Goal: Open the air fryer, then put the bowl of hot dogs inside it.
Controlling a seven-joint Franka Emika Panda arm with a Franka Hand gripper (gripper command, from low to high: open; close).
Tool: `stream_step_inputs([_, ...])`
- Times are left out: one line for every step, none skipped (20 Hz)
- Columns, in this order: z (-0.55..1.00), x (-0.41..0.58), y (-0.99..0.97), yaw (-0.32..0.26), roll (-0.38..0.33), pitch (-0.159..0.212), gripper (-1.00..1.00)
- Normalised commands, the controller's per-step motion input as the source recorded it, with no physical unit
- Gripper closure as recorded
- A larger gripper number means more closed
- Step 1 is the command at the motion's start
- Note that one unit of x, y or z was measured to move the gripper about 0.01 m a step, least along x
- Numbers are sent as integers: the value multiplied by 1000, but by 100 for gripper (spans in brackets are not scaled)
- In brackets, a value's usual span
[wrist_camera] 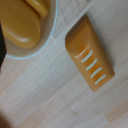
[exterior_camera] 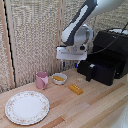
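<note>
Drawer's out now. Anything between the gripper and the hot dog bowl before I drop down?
Nothing visible. The gripper hangs above the table between the bowl and the air fryer. The orange block lies nearer the camera, apart from the bowl; the pink mug stands to the bowl's left.

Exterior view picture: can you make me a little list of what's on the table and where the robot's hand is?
air fryer: drawer pulled out, at the exterior view's right
gripper: hanging above the table, between bowl and air fryer, holding nothing
bowl: white, hot dogs inside, on the table
orange block: lying near the bowl
pink mug: beside the bowl
floral plate: front, nothing on it
</note>
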Motion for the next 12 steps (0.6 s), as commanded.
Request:
stream_step_inputs([-163, 283, -80, 169, -108, 0, -100])
stream_step_inputs([-189, 303, -83, 171, -106, 0, -100])
stream_step_inputs([-200, 309, -100, 169, -91, 0, -100])
stream_step_inputs([-197, 297, -97, 164, -86, 0, -100])
stream_step_inputs([-180, 246, -77, 160, -90, 0, -100])
stream_step_inputs([-177, 206, -66, 151, -89, 0, -100])
stream_step_inputs([-149, 174, -100, 132, -92, 0, -100])
stream_step_inputs([-160, 166, -103, 130, -96, 0, -100])
stream_step_inputs([-189, 151, -97, 126, -100, 0, -100])
stream_step_inputs([-214, 149, -86, 120, -104, 6, -100])
stream_step_inputs([-251, 146, -97, 120, -94, 21, -100])
stream_step_inputs([-234, 131, -111, 119, -90, 28, -100])
